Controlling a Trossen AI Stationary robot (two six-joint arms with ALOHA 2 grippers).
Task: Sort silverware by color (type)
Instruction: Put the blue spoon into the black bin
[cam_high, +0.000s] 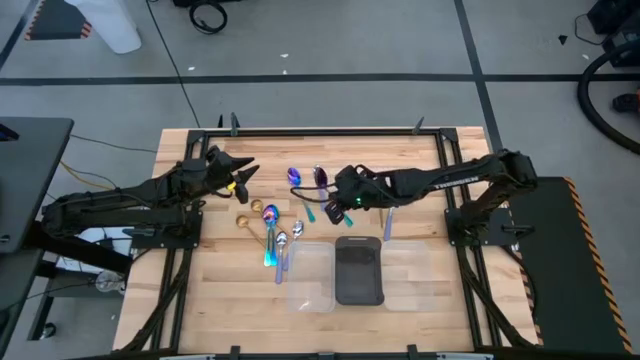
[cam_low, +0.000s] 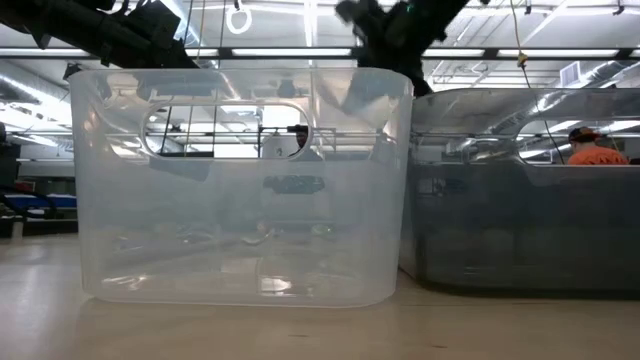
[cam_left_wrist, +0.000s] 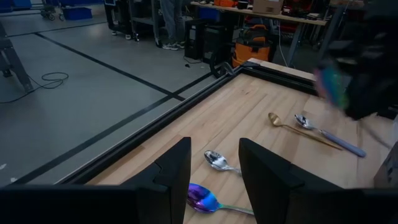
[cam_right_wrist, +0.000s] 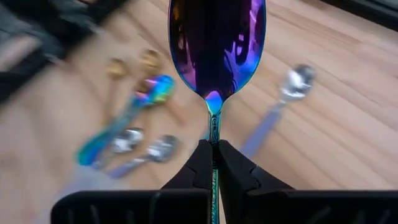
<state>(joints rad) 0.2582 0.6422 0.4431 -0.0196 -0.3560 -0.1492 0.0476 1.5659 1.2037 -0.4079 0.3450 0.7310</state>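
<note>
The wooden counter (cam_high: 230, 290) carried everything, framed by a dark rail. Near its front edge stood three bins side by side: a clear bin (cam_high: 310, 275), a dark bin (cam_high: 358, 270) in the middle, and another clear bin (cam_high: 410, 272). From the low camera the clear bin filled most of the view, with the dark one just beside it.

The left arm reached in from its side of the counter, and the left gripper (cam_high: 243, 178) hung over the wood with its jaws released and nothing between them, to the left of a silver spoon (cam_left_wrist: 217, 161) and a purple-blue spoon (cam_left_wrist: 202, 198).

The right gripper (cam_high: 343, 197) was over the middle of the counter, behind the bins, jaws clenched on the thin handle of an iridescent spoon (cam_right_wrist: 216, 43), bowl pointing away from the wrist.

The other spoons lay loose on the counter: a cluster (cam_high: 272, 235) of gold, silver and teal-handled ones left of the bins, and one silver spoon with a pale handle (cam_high: 388, 222) just behind the right clear bin.
</note>
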